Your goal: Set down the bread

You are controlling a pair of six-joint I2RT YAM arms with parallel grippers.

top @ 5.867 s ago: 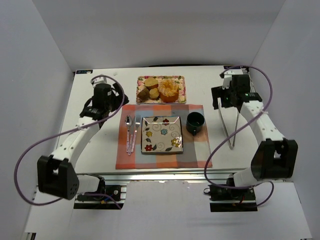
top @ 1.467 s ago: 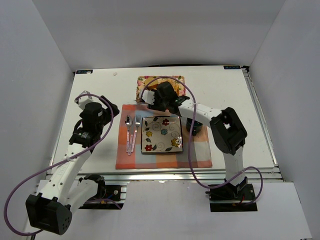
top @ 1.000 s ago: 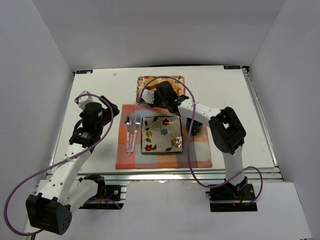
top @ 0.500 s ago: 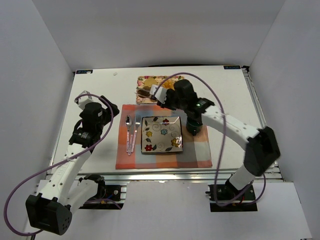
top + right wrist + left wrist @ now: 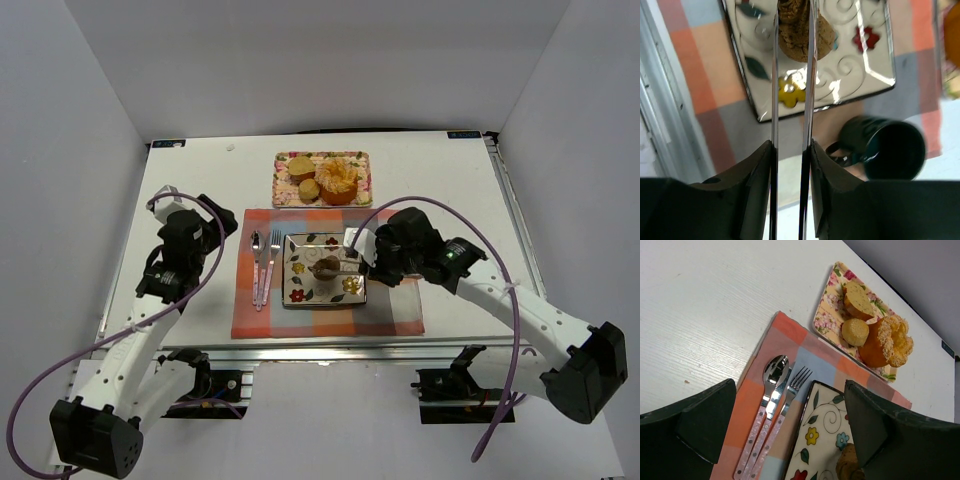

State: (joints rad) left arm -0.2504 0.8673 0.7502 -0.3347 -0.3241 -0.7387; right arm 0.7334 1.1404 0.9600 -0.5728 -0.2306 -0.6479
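The bread (image 5: pixel 325 267), a small dark golden-brown roll, is pinched between the tips of metal tongs (image 5: pixel 345 266) over the middle of the flowered square plate (image 5: pixel 318 292). I cannot tell whether it touches the plate. My right gripper (image 5: pixel 366 260) is shut on the tongs' arms. In the right wrist view the tongs (image 5: pixel 774 75) run up from the gripper (image 5: pixel 790 147) to the bread (image 5: pixel 823 36) above the plate (image 5: pixel 860 70). My left gripper (image 5: pixel 200 226) stands open left of the placemat, nothing between its fingers (image 5: pixel 695 425). The left wrist view also catches the bread (image 5: pixel 846 467).
A floral tray (image 5: pixel 282 182) at the back holds two pale buns (image 5: pixel 301 166) and an orange ring cake (image 5: pixel 338 180). A spoon and fork (image 5: pixel 264 262) lie left of the plate on the checked placemat (image 5: pixel 250 320). A dark green cup (image 5: pixel 890 150) stands right of the plate.
My right arm has swung from the tray toward me, carrying the bread in the tongs to above the plate. The left arm has barely moved.
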